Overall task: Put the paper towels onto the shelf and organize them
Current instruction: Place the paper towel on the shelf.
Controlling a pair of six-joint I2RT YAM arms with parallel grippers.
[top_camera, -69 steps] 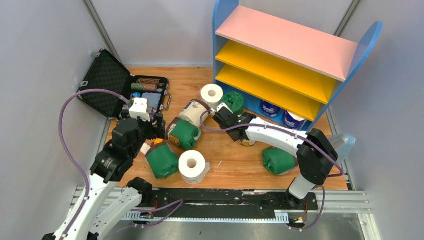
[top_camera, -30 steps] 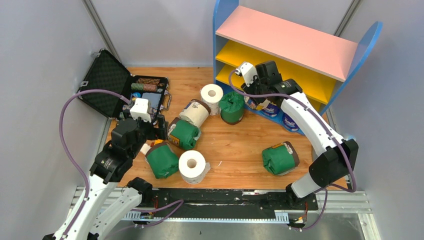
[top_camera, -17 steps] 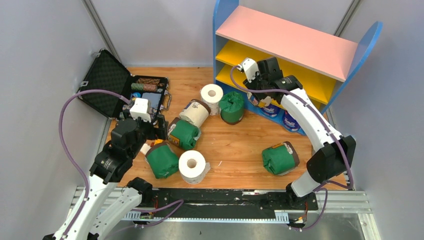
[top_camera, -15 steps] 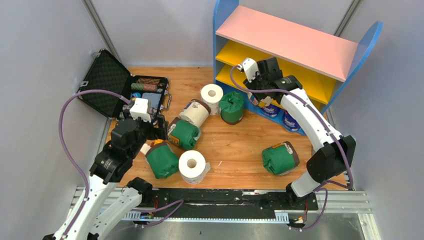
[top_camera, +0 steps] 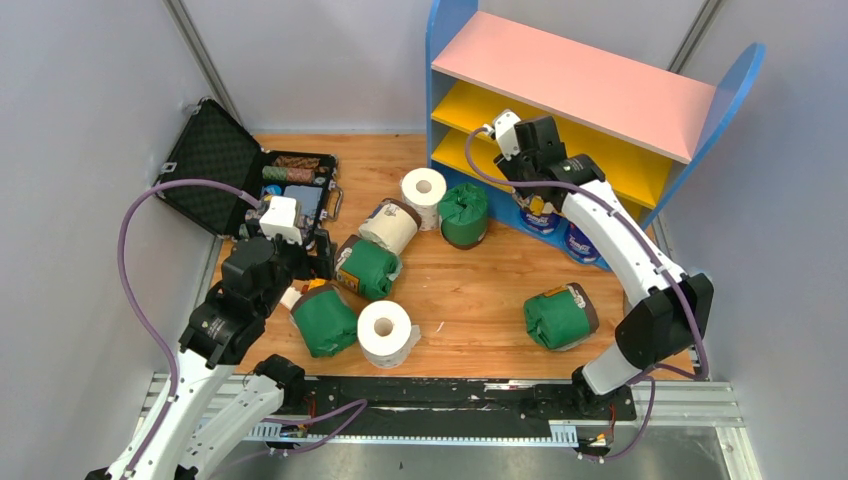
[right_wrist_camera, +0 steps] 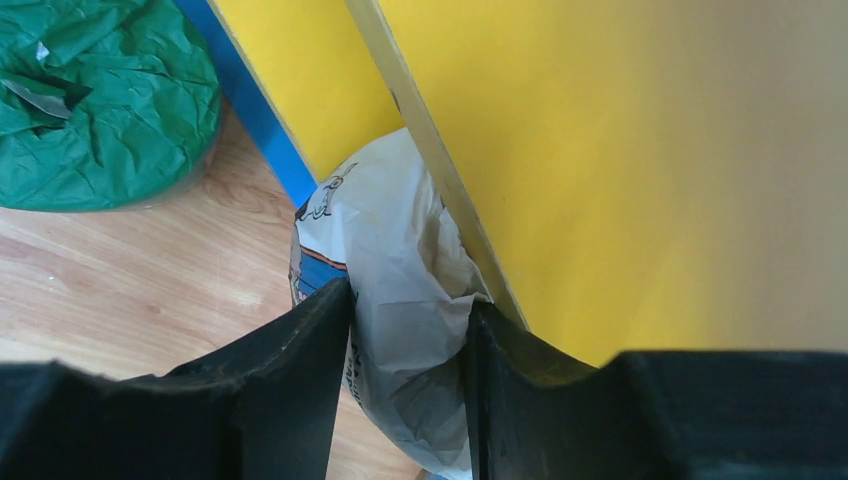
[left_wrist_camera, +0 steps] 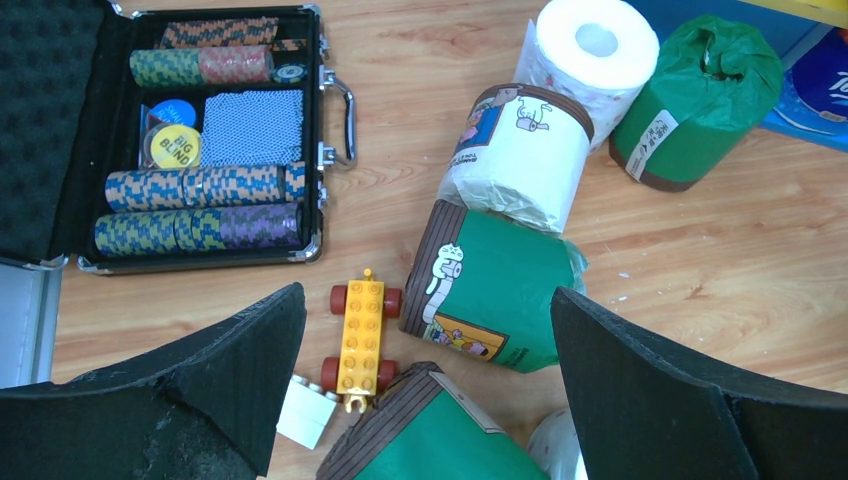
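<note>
**Reaching In Under the Shelf**

Near side first: holds the left gripper (left_wrist_camera: 428, 300) high over the wooden table (left_wrist_camera: 700, 270), spread wide and gripping nothing, above a green-wrapped roll (left_wrist_camera: 490, 300) and a toy brick car (left_wrist_camera: 362, 335). Further out, stretches the right arm long towards the shelf (top_camera: 580, 85). Clamps the right gripper (right_wrist_camera: 408, 300) on a blue-and-white wrapped roll (right_wrist_camera: 390, 230), tucked against the edge of a yellow board (right_wrist_camera: 600, 150).

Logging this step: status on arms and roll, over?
Left claw open. Right claw pinching blue-white roll at shelf. Roll tight under yellow board edge.
</note>
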